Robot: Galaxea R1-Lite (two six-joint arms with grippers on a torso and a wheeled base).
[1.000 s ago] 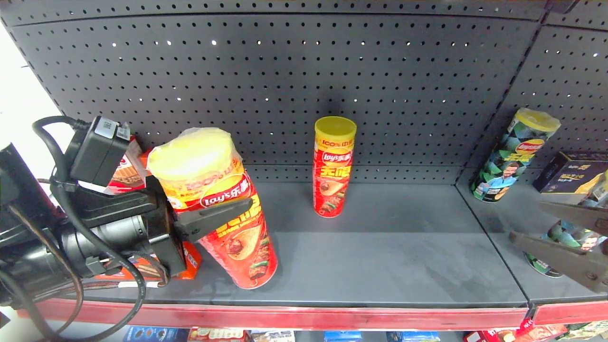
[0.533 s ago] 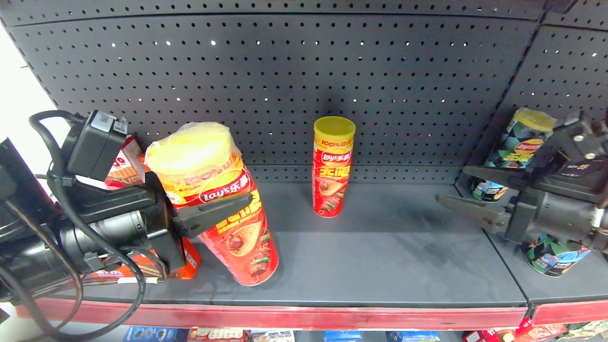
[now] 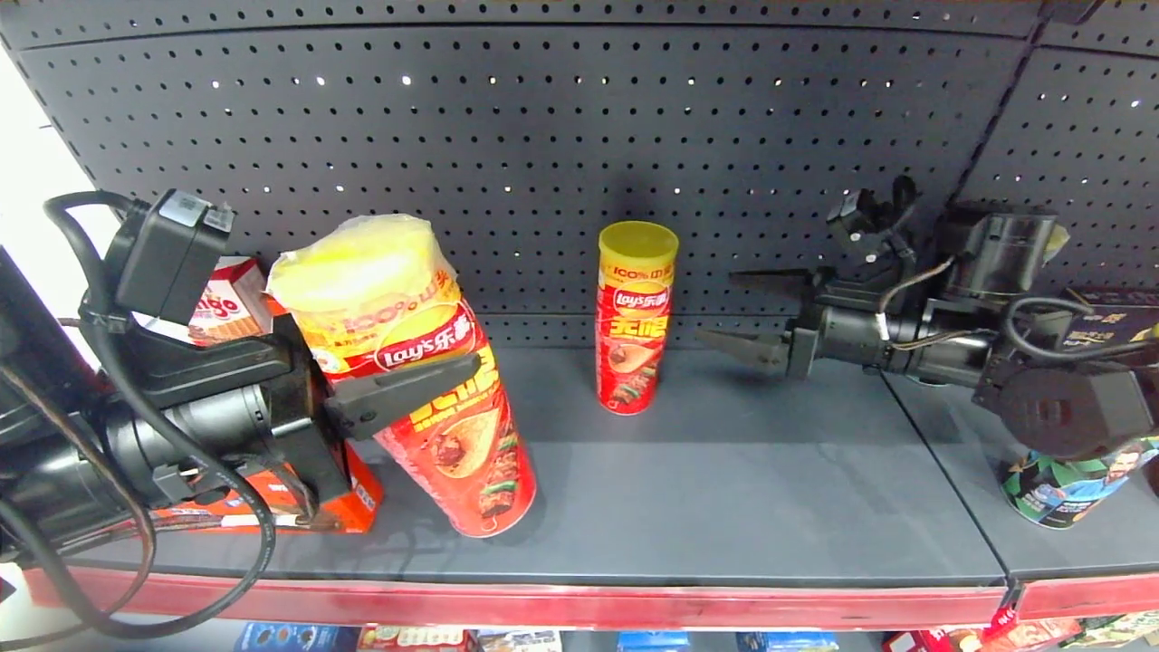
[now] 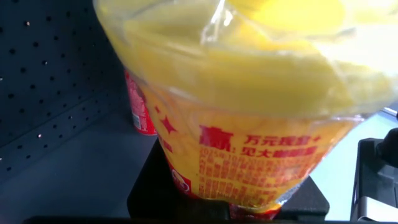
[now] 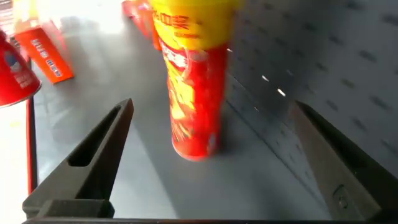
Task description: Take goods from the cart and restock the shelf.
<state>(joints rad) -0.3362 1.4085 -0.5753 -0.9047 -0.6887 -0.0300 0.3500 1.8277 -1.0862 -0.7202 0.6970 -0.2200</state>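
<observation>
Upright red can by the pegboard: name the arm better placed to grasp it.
Right. The right gripper is open and aimed at the upright can; the left gripper holds the tilted can.

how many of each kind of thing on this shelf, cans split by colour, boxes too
red chip cans: 2, the held can in the left gripper and the back can
green-patterned chip cans: 2
red-orange boxes: 2
dark box: 1
total: 7, counting only what is or was in plain view
</observation>
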